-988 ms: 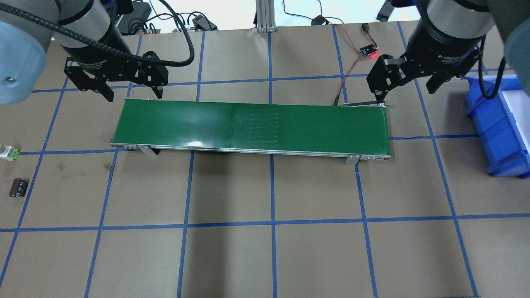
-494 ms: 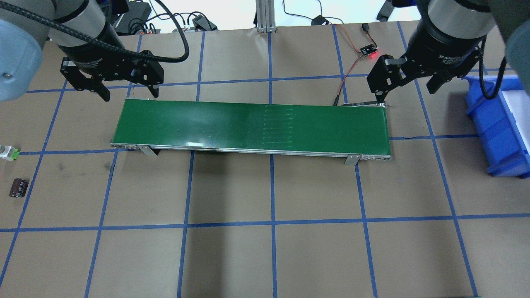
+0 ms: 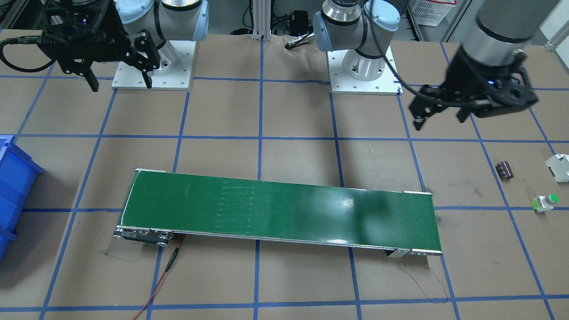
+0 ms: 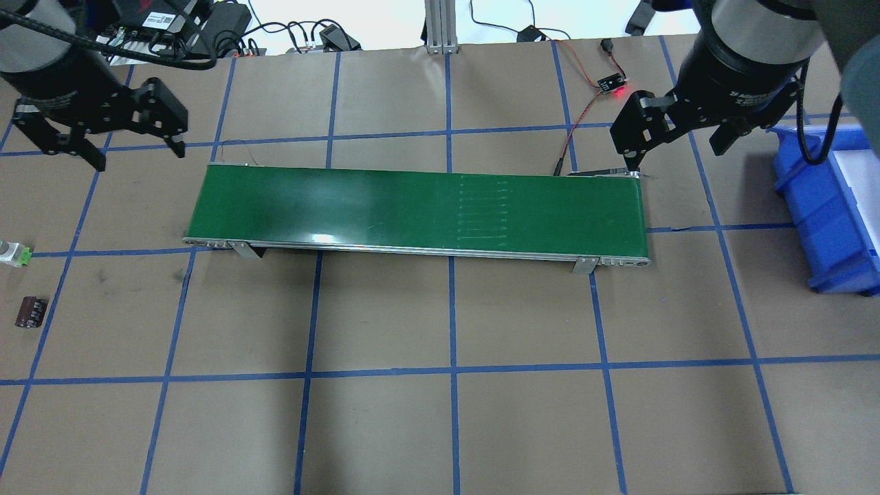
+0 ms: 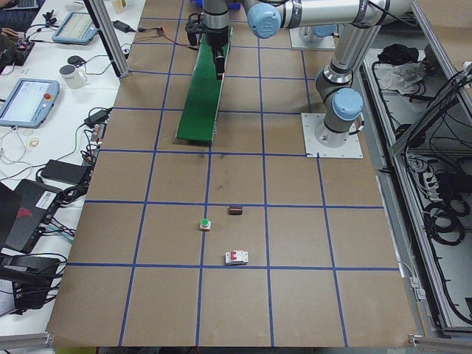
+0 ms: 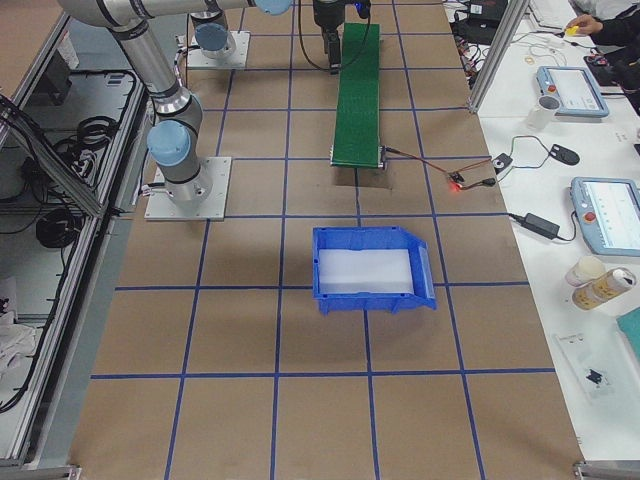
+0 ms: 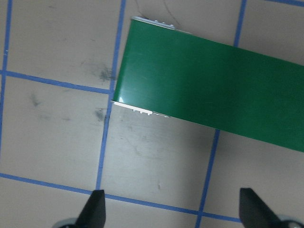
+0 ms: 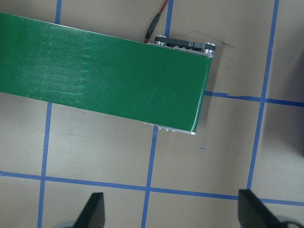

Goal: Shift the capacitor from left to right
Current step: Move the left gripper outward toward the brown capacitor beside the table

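The capacitor (image 4: 31, 311), a small dark maroon cylinder, lies on the brown table at the far left edge; it also shows in the front view (image 3: 504, 170) and the left side view (image 5: 235, 211). My left gripper (image 4: 137, 155) is open and empty. It hangs above the table beyond the left end of the green conveyor belt (image 4: 412, 210), well away from the capacitor. Its wrist view (image 7: 173, 211) shows the belt's end but not the capacitor. My right gripper (image 4: 674, 155) is open and empty over the belt's right end.
A blue bin (image 4: 825, 206) stands at the right edge. A small white part with a green button (image 3: 544, 202) and a white breaker block (image 3: 561, 167) lie near the capacitor. A sensor with a red light (image 4: 612, 86) and its wires sit behind the belt.
My left gripper has moved left, away from the belt's left end. The faint marks on the belt have shifted to the right. The right arm has not moved.
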### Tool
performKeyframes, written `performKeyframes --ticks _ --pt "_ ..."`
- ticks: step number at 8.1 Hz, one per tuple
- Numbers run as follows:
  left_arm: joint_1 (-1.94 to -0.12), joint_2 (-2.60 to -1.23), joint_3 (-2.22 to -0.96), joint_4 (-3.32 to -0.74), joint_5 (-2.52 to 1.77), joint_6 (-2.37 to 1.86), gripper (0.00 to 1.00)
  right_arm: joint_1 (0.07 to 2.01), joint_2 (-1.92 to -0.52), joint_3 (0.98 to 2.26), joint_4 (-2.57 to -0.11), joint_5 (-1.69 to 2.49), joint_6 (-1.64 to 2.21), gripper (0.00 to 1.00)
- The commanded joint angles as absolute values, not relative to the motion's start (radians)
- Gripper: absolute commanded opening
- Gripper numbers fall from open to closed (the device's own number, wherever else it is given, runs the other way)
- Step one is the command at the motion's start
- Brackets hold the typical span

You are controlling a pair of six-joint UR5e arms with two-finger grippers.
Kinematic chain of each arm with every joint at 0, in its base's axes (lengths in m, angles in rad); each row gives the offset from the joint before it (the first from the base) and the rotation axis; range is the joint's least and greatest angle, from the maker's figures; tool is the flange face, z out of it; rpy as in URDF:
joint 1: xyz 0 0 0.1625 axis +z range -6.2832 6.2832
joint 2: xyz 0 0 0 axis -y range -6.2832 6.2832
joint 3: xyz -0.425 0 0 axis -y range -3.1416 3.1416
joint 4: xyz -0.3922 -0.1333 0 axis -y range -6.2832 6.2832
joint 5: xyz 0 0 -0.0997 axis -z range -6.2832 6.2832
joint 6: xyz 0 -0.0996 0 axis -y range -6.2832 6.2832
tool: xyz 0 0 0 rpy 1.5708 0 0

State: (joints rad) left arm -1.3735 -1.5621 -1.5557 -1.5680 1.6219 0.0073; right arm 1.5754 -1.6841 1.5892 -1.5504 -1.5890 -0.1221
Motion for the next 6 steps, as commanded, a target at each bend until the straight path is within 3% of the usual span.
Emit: performKeyframes --ticks 1,6 --pt "-1.124 -1.604 -1.568 -1.569 1.679 0.263 1.00 1.575 -1.686 1.589 -1.551 -1.588 -0.121 1.00" --pt "-0.797 -1.814 -1.577 -1.324 1.721 0.719 1.00 1.577 -1.686 1.589 -1.549 -1.589 -0.123 1.00"
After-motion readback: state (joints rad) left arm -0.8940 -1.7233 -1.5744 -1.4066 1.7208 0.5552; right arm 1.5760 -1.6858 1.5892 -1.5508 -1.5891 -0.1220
